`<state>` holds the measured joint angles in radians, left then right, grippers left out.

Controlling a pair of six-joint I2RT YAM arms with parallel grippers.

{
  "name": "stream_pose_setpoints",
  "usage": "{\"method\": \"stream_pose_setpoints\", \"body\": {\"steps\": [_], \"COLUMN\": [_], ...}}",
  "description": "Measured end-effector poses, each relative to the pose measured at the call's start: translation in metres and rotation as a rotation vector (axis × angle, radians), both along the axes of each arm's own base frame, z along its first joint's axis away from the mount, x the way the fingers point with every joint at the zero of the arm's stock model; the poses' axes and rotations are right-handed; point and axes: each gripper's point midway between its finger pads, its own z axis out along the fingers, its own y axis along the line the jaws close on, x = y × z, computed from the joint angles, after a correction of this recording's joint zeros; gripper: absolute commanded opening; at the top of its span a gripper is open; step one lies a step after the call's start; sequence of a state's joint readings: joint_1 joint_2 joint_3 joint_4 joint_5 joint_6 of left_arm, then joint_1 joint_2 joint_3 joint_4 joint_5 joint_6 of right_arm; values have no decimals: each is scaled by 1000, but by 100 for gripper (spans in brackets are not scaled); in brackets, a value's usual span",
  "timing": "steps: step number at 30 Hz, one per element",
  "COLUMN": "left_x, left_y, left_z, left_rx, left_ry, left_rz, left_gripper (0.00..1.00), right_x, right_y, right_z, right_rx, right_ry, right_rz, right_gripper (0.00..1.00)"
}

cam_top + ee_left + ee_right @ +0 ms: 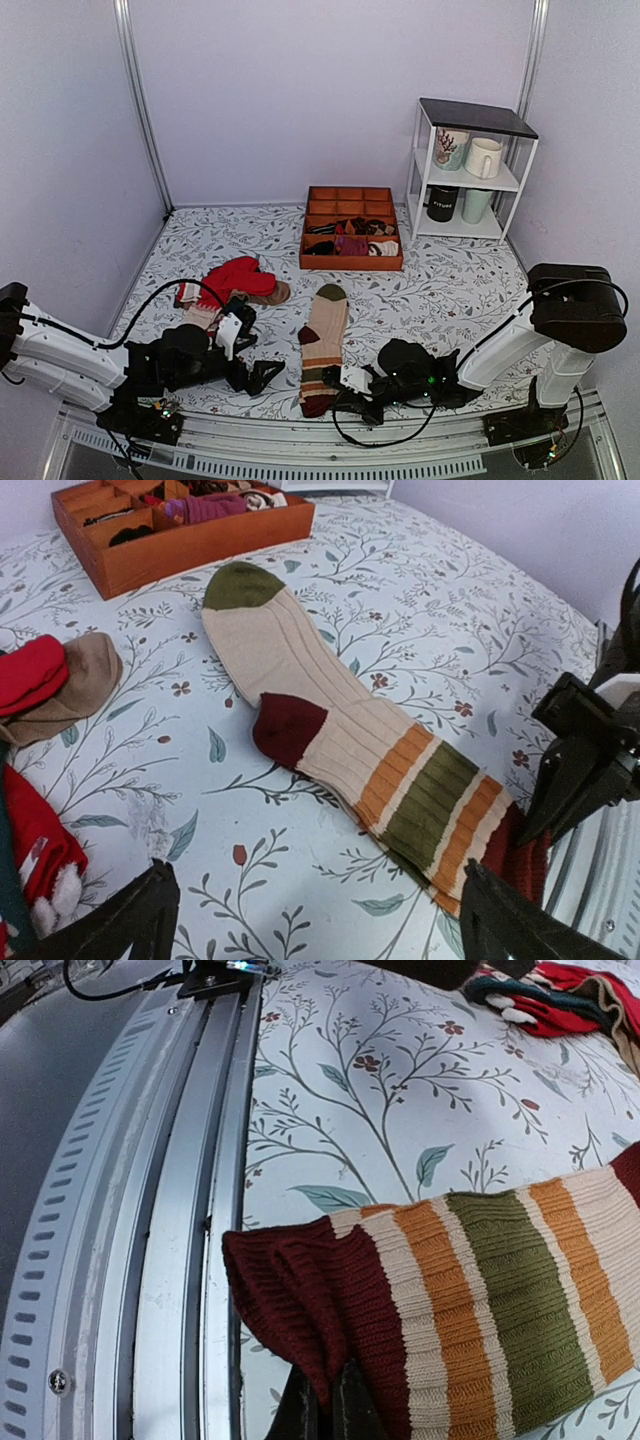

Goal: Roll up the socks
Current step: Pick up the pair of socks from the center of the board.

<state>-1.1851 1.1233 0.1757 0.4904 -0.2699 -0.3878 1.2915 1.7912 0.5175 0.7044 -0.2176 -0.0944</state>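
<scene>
maroon-cuffed socks (480,1300) at table edge (258,1150)

I see the socks (370,750) are beige, with an olive-green toe, maroon heel and cuff, and orange, cream and olive stripes. The tablecloth (420,590) is white with grey-green leafy branches.
</scene>
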Motion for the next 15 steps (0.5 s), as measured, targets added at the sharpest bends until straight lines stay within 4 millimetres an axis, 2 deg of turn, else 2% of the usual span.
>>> {"method": "stream_pose_setpoints", "body": {"steps": [6,10,15], "left_x": [-8,-22,-39], "left_y": [-12,-27,-39], "left_z": [4,4,-7], "left_rx": [-12,-23,0], "left_ry": [-28,-41,-28], "left_rz": [-85,-206,-337], "left_gripper": [93,92,92], "right_x": [3,13,25], "right_y": [1,5,9], "right_z": [0,-2,-3], "right_rx": [-10,-22,-58], "right_ry": [126,305,548], "right_rz": [-50,-104,-173], "right_gripper": [0,0,0]}}
